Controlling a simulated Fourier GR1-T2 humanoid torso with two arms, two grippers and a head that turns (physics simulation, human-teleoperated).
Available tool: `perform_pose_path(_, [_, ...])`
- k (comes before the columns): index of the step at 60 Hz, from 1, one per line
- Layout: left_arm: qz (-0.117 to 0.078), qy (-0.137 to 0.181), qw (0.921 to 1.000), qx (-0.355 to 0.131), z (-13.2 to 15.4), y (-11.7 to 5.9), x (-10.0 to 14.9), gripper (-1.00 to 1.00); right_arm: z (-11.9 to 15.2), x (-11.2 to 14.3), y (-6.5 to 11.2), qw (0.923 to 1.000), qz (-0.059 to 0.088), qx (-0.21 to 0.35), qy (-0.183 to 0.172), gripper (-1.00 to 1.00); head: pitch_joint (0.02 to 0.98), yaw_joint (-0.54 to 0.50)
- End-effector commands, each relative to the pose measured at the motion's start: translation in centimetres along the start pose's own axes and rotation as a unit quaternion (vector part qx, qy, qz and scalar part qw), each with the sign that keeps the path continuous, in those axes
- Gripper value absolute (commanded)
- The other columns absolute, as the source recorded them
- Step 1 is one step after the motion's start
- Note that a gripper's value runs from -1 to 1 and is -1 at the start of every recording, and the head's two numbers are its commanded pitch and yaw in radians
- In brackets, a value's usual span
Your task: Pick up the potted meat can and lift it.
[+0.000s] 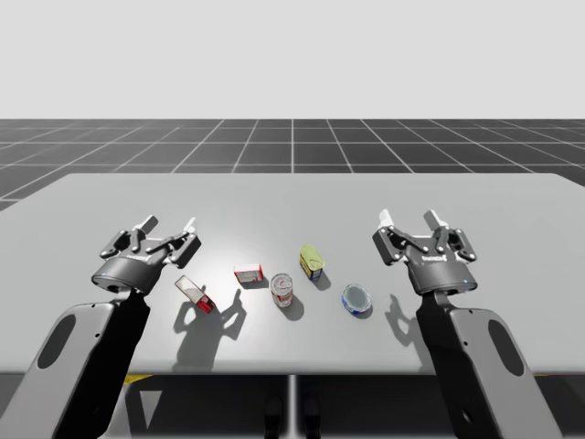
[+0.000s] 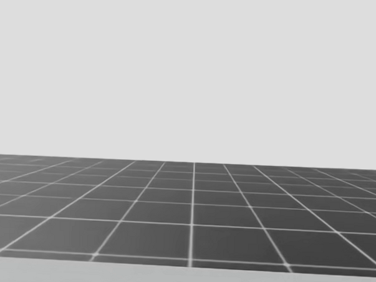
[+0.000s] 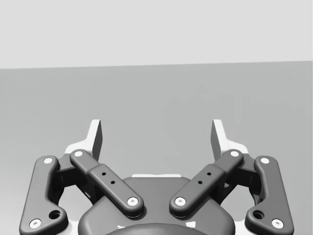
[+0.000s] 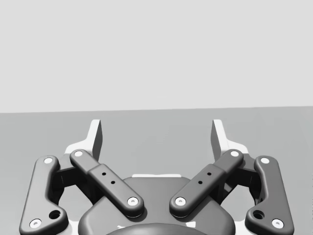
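Left pincer (image 1: 168,227) hangs released, spread wide on nothing, well left of the potted meat can (image 1: 313,261). Between them on the bench (image 1: 512,210): a tilted red box (image 1: 194,293), a small red-and-white box (image 1: 248,273), a round red-and-white can (image 1: 282,289). Right of that can sits a flat blue can (image 1: 356,299), then the right pincer (image 1: 408,219), equally wide, empty.

Our table (image 1: 457,201) looked smooth and matt grey. Our left hand (image 1: 171,226) and right hand (image 1: 408,219) seemed dark matt plastic, with bright metal rivets (image 3: 132,201). The round red-and-white can (image 1: 282,289) had a shiny metal lid; the potted meat can (image 1: 312,261) looked smooth.
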Motion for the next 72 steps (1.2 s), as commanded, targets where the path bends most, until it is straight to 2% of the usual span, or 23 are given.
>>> perform_pose_path(1, [-0.001,-0.001,1.0000,0.000,0.04,0.02,0.02,-1.00,0.35,-0.11,0.05,0.9998,0.003,-0.020,0.000,-1.00,0.073,0.02])
perform_pose_path(2, [-0.001,-0.001,1.0000,0.000,0.04,0.01,0.02,-1.00,0.34,-0.14,0.02,1.0000,-0.002,-0.006,0.006,-1.00,0.073,0.02])
perform_pose_path(3, [-0.002,-0.001,1.0000,0.000,0.05,0.00,0.02,-1.00,0.35,-0.18,-0.01,1.0000,0.006,0.002,0.005,-1.00,0.077,0.02])
perform_pose_path(4, [-0.002,-0.001,1.0000,0.000,0.05,0.00,0.01,-1.00,0.32,-0.19,-0.07,1.0000,0.004,0.003,0.007,-1.00,0.079,0.02])
perform_pose_path(6, [-0.002,-0.001,1.0000,0.000,0.05,0.02,0.01,-1.00,0.27,-0.14,-0.08,0.9996,-0.010,0.015,0.020,-1.00,0.083,0.02])
perform_pose_path(7, [-0.002,-0.001,1.0000,0.000,0.06,0.02,0.01,-1.00,0.17,-0.17,-0.03,0.9995,-0.012,0.020,0.023,-1.00,0.088,0.02])
perform_pose_path(8, [-0.002,-0.001,1.0000,0.000,0.06,0.02,0.02,-1.00,0.21,-0.07,-0.12,0.9994,-0.008,0.024,0.025,-1.00,0.091,0.02])
perform_pose_path(9, [-0.002,-0.001,1.0000,0.000,0.06,0.03,0.03,-1.00,0.14,-0.06,-0.25,0.9986,-0.010,0.039,0.034,-1.00,0.100,0.02])
perform_pose_path(12, [-0.002,-0.001,1.0000,0.001,0.06,0.04,0.03,-1.00,0.13,-0.07,-0.28,0.9988,-0.012,0.033,0.032,-1.00,0.120,0.02])
perform_pose_path(18, [-0.002,0.000,1.0000,0.002,0.04,0.03,0.03,-1.00,0.07,-0.07,-0.24,0.9989,-0.010,0.034,0.030,-1.00,0.181,0.02])
perform_pose_path(22, [-0.002,-0.001,1.0000,0.002,0.04,0.04,0.03,-1.00,0.01,-0.14,-0.21,0.9990,-0.007,0.031,0.031,-1.00,0.262,0.03])
perform_pose_path(50, [-0.008,-0.001,0.9999,0.008,-0.11,0.28,0.02,-1.00,-0.03,-0.17,-0.16,0.9984,0.003,0.041,0.040,-1.00,0.663,-0.01])
perform_pose_path(62, [-0.010,-0.002,0.9999,0.007,-0.13,0.19,0.04,-1.00,0.01,-0.10,-0.12,0.9984,0.004,0.040,0.041,-1.00,0.788,-0.06])
perform_pose_path(72, [-0.013,-0.002,0.9999,0.007,-0.16,0.07,0.06,-1.00,0.03,0.03,0.04,0.9983,0.006,0.044,0.037,-1.00,0.813,-0.08])
